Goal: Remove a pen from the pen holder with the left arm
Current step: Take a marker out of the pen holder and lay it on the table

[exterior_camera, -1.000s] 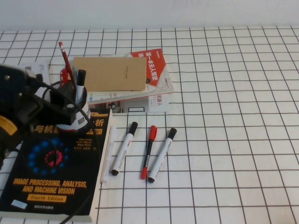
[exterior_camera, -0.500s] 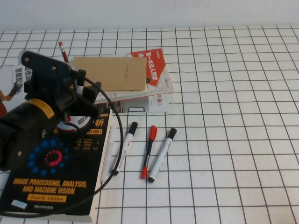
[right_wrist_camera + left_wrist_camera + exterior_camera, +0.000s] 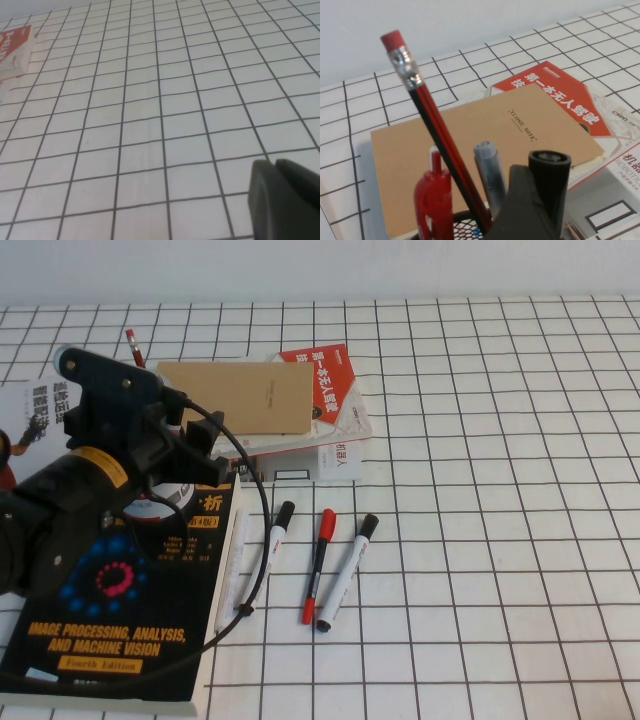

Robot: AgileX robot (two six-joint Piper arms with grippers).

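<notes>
The gridded table (image 3: 500, 440) spreads wide. On its left side lies a big black textbook (image 3: 110, 630), and behind it a brown notebook (image 3: 235, 398) rests on a red book (image 3: 325, 375).

My left arm reaches in over the textbook's far end, and my left pincer (image 3: 190, 452) hangs right over the pen holder (image 3: 465, 220), which stands there in front of the notebook. The arm hides it from above, so only a strip of black mesh rim shows from my wrist.

The left pincer stands spread as wide as it goes and grips nothing. One dark finger (image 3: 520, 210) sits just beside the black marker (image 3: 551, 170) in the holder. I cannot tell whether it touches the cap.

My right pincer (image 3: 272, 167) hovers over bare grid, well apart from all this, its two fingers lying together.

Also in the holder are a red-and-black pencil (image 3: 427, 120) leaning with its eraser up, a red pen (image 3: 434, 200) and a grey pen (image 3: 490, 170).

On the table beside the textbook lie a black-capped marker (image 3: 265, 558), a red marker (image 3: 318, 565) and a second black-capped marker (image 3: 346, 570).
</notes>
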